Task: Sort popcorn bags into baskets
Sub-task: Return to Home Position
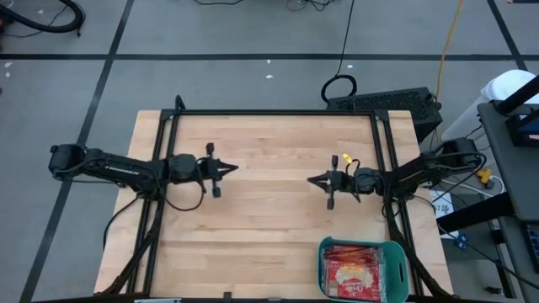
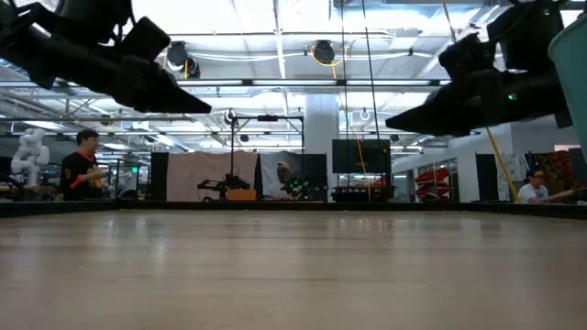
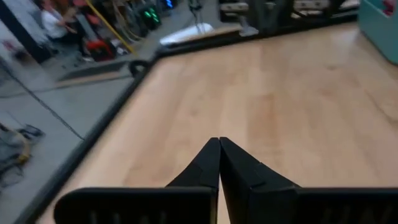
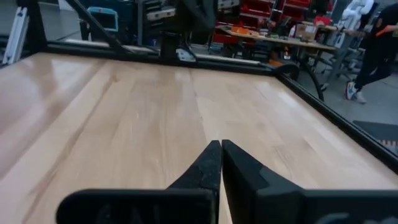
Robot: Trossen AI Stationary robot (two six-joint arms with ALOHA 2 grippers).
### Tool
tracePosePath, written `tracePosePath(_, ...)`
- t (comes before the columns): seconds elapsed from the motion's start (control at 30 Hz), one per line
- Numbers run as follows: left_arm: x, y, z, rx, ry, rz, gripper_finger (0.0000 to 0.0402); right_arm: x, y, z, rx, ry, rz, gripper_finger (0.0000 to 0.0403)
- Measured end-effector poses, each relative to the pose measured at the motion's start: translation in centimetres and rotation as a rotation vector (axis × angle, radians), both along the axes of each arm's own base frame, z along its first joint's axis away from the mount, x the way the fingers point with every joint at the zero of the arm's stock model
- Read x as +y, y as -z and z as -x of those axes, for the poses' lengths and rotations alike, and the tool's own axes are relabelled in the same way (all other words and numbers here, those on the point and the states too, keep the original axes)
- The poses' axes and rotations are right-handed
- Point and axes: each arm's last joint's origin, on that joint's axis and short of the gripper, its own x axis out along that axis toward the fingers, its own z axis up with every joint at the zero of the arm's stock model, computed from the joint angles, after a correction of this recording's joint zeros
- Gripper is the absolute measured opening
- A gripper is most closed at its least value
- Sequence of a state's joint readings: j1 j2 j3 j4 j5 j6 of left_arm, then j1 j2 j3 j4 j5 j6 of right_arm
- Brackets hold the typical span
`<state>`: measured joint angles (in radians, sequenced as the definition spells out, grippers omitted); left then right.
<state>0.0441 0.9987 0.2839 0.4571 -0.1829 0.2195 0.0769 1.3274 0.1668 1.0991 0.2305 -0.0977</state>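
High view: popcorn bags (image 1: 354,273) lie flat, picture up, in the teal basket (image 1: 401,265), long axis unclear; left gripper (image 1: 232,168) and right gripper (image 1: 312,178) hover well beyond the basket, tips facing. Low view: both hang high. Wrist views: each one's fingers (image 3: 205,168) pressed together

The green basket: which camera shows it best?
The high view: it shows the whole green basket from above, with the red popcorn bags lying inside. The low view and the left wrist view catch only a teal edge of it; the right wrist view misses it.
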Motion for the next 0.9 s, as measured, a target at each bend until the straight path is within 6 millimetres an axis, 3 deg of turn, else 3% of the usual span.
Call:
tracePosePath(0.23, 1.5, 0.1, 1.3, -0.066, -0.028, -0.064, 0.0009, -0.5, 0.6, 1.3, -0.019, 0.021, 0.02, 0.0006)
tracePosePath(0.47, 2.8, 1.4, 2.4, -0.07, -0.071, -0.053, 0.0004, -1.4, 0.6, 1.9, -0.047, 0.069, 0.016, 0.0006)
tracePosePath(0.9, 3.0, 3.0, 3.5, -0.062, -0.064, 0.036, 0.0008, -1.5, 0.0, 2.2, -0.075, 0.073, 0.017, 0.0006)
